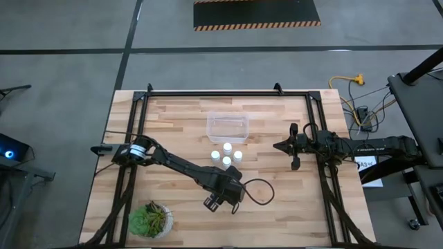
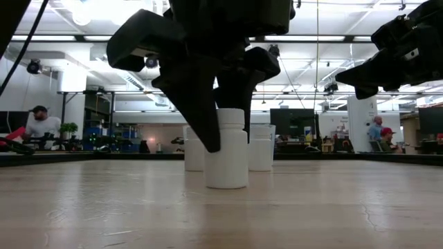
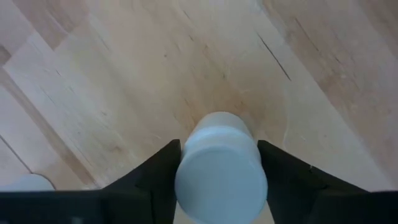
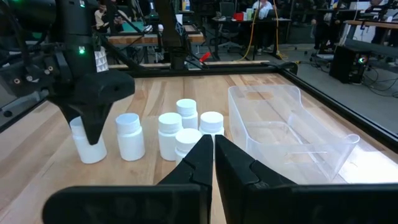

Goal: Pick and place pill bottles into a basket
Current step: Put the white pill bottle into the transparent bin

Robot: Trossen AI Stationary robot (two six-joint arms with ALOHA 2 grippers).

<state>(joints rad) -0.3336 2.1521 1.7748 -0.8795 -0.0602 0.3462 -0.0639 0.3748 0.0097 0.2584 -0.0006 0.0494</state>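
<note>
A white pill bottle (image 2: 228, 159) stands on the table near its middle. My left gripper (image 1: 219, 200) is over it, with one finger on each side of it in the left wrist view (image 3: 221, 168). The gripper hides this bottle in the high view. Another bottle (image 4: 130, 136) stands beside it. Several more bottles (image 1: 227, 155) stand in a cluster by the clear basket (image 1: 228, 126), which holds no bottles. My right gripper (image 1: 293, 148) hangs shut and empty to the right of the cluster. My left gripper has the bottle's round sides (image 3: 186, 163) between its two fingers, just below the cap. No gap shows on either side. The fingers (image 2: 201, 104) come from above, slanting down. The bottle stands upright with its base (image 2: 227, 183) on the table.
A green potted plant (image 1: 150, 220) stands at the table's near left corner. A black frame rail (image 1: 228, 93) runs along the far edge. People sit at desks in the room beyond the table.
</note>
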